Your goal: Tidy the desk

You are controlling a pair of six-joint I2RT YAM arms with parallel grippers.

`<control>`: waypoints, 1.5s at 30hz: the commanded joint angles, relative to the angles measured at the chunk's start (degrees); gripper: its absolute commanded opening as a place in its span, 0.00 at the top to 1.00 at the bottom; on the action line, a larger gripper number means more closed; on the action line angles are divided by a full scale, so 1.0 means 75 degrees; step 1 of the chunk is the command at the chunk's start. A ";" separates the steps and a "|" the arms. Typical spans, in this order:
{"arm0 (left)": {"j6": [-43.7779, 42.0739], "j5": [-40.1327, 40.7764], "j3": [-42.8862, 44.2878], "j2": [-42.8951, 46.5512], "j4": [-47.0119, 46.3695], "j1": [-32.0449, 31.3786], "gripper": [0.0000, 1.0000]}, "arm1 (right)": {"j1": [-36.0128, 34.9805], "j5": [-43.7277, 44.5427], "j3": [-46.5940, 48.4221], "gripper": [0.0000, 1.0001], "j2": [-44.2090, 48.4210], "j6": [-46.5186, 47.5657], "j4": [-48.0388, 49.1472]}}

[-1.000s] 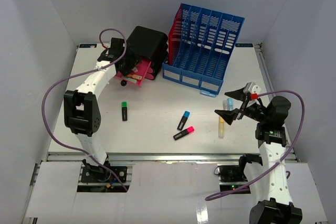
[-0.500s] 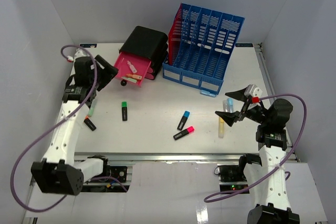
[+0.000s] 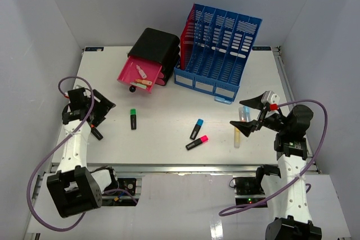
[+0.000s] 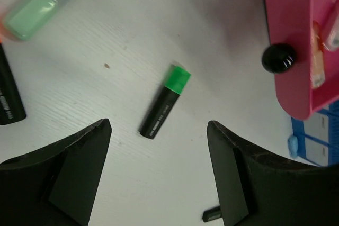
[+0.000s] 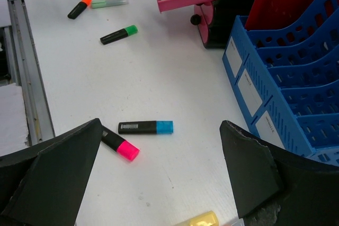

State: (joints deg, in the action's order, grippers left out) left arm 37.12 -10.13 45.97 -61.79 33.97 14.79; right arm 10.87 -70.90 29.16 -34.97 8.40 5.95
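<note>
Top external view, white rail-edged desk (image 3: 169, 102) ahead of the arm bases, open pink drawer (image 3: 126, 76) at its back holding small pastel markers (image 3: 144, 81), blue file rack (image 3: 216, 49) beside it, left gripper (image 4: 158, 126) and right gripper (image 3: 237, 112) both spread.

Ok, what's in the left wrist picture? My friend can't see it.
A black highlighter with a green cap lies on the white desk, seen between the fingers of the open left gripper. A pink drawer with a black knob pokes in at the right; a pale green highlighter lies top left.
</note>
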 commanded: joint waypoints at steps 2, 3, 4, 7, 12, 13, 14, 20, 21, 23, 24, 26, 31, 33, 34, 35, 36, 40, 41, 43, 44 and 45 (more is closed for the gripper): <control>-0.0313 -0.2477 -0.0454 0.1104 -0.0605 -0.0006 0.14 | 0.0035 -0.0783 0.0619 0.02 -0.0647 0.1485 -0.1573; -0.0320 -0.2898 -0.0603 0.1279 -0.0684 -0.0003 0.13 | 0.0031 -0.0966 0.0757 0.02 -0.0811 0.2105 -0.2006; -0.0328 -0.3199 -0.0712 0.1392 -0.0769 -0.0003 0.11 | 0.0019 -0.1102 0.0881 0.02 -0.1045 0.2743 -0.2950; -0.0213 -0.4357 -0.1274 0.1879 -0.1206 -0.0048 0.03 | -0.0048 -0.1094 0.1599 0.02 -0.1702 0.5959 -0.5606; -0.0099 -0.5177 -0.1649 0.2384 -0.1611 -0.0124 0.02 | -0.0114 0.0384 0.2820 0.02 -0.2821 0.7368 -0.7249; -0.0125 -0.5232 -0.1667 0.2433 -0.1611 -0.0132 0.02 | -0.0113 0.0859 0.2943 0.02 -0.3066 0.7121 -0.7097; -0.0150 -0.5290 -0.1683 0.2549 -0.1611 -0.0132 0.02 | -0.0104 0.1302 0.3093 0.04 -0.3267 0.6623 -0.6864; -0.0469 -0.5257 -0.1920 0.3195 -0.1471 -0.0132 0.02 | -0.0297 0.4424 0.2401 0.06 -0.3298 0.3573 -0.4708; -0.0527 -0.5323 -0.1911 0.3254 -0.1471 -0.0132 0.02 | -0.0356 0.5198 0.2197 0.06 -0.3317 0.3263 -0.4523; -0.0618 -0.5347 -0.1839 0.3333 -0.1466 -0.0132 0.02 | -0.0492 0.6253 0.2085 0.08 -0.3700 0.2806 -0.4081; -0.0682 -0.5340 -0.1817 0.3398 -0.1459 -0.0132 0.02 | -0.0535 0.6563 0.2134 0.10 -0.3957 0.2633 -0.3972; -0.0899 -0.5399 -0.1747 0.3457 -0.1453 -0.0138 0.02 | -0.0547 0.6669 0.2333 0.13 -0.4521 0.2397 -0.3952; -0.1415 -0.5113 -0.1504 0.3651 -0.1195 -0.0229 0.02 | -0.0547 0.6517 0.2646 0.13 -0.5440 0.2095 -0.3745; -0.1386 -0.5080 -0.1536 0.3764 -0.1260 -0.0249 0.02 | -0.0547 0.6488 0.2769 0.13 -0.5592 0.2032 -0.3724; -0.1351 -0.5001 -0.1562 0.3825 -0.1278 -0.0249 0.02 | -0.0547 0.6470 0.2831 0.13 -0.5627 0.2023 -0.3741; -0.1334 -0.4944 -0.1577 0.3871 -0.1290 -0.0242 0.02 | -0.0547 0.6412 0.2869 0.13 -0.5638 0.2020 -0.3760; -0.1320 -0.4905 -0.1582 0.3894 -0.1295 -0.0237 0.02 | -0.0547 0.6272 0.2898 0.13 -0.5630 0.2076 -0.3784; -0.1293 -0.4848 -0.1589 0.3885 -0.1288 -0.0249 0.02 | -0.0667 0.4878 0.3035 0.12 -0.5574 0.3416 -0.4241; -0.1293 -0.4859 -0.1594 0.3876 -0.1287 -0.0249 0.02 | -0.0797 0.4322 0.3087 0.12 -0.5558 0.4298 -0.4479; -0.1293 -0.4889 -0.1588 0.3874 -0.1295 -0.0249 0.02 | -0.1483 0.4136 0.3068 0.13 -0.5477 0.5485 -0.4708; -0.1293 -0.4895 -0.1583 0.3879 -0.1295 -0.0249 0.02 | -0.1949 0.4243 0.3039 0.12 -0.5419 0.5875 -0.4641; -0.1293 -0.4900 -0.1587 0.3903 -0.1290 -0.0249 0.02 | -0.2354 0.4602 0.2990 0.12 -0.5426 0.6177 -0.4421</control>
State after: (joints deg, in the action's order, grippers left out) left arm 28.28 -46.93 32.75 -32.95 24.62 13.10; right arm 3.46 -32.46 50.23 -77.57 37.58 -26.50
